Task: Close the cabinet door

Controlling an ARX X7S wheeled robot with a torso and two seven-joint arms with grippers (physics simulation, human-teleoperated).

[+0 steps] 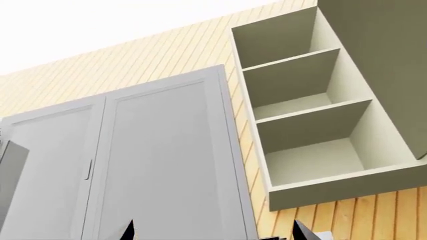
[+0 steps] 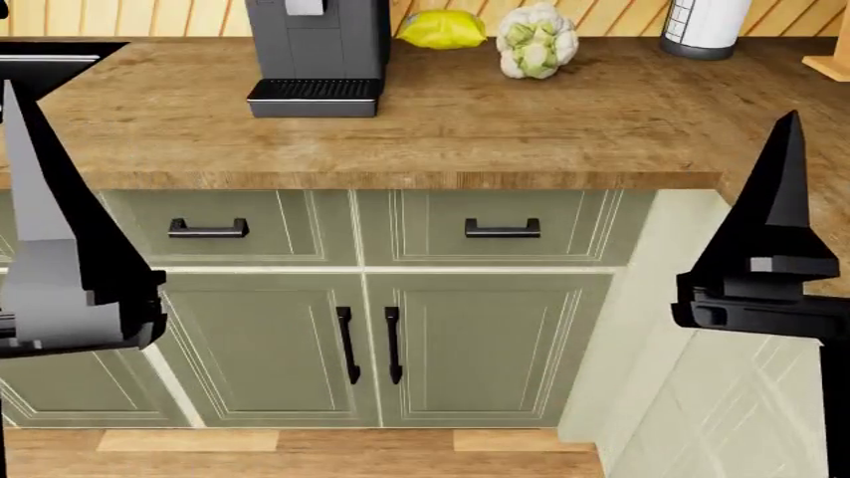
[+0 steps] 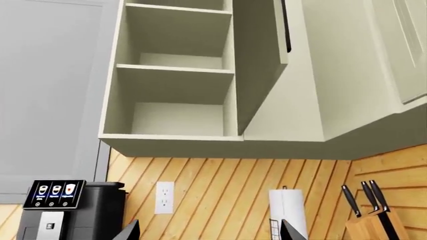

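Observation:
The wall cabinet [image 1: 313, 115] stands open, showing three bare shelves. Its pale green door [image 1: 380, 60] is swung out on the side away from the grey double doors. In the right wrist view the same cabinet [image 3: 173, 85] appears from below, with the door [image 3: 257, 60] nearly edge-on and a black handle [image 3: 285, 25] on its outer face. My left gripper [image 1: 217, 232] is open and empty, well below the cabinet. My right gripper [image 3: 210, 232] is also open and empty, below and clear of the door. In the head view both grippers [image 2: 27, 139] [image 2: 783, 159] point upward in front of the counter.
Grey double doors [image 1: 133, 165] hang beside the open cabinet. On the wooden counter [image 2: 531, 129] are a coffee machine [image 2: 318, 50], a yellow item [image 2: 441, 30], a cauliflower [image 2: 538, 42], a paper towel roll [image 3: 288, 212] and a knife block [image 3: 370, 225]. Closed base cabinets [image 2: 372, 339] sit below.

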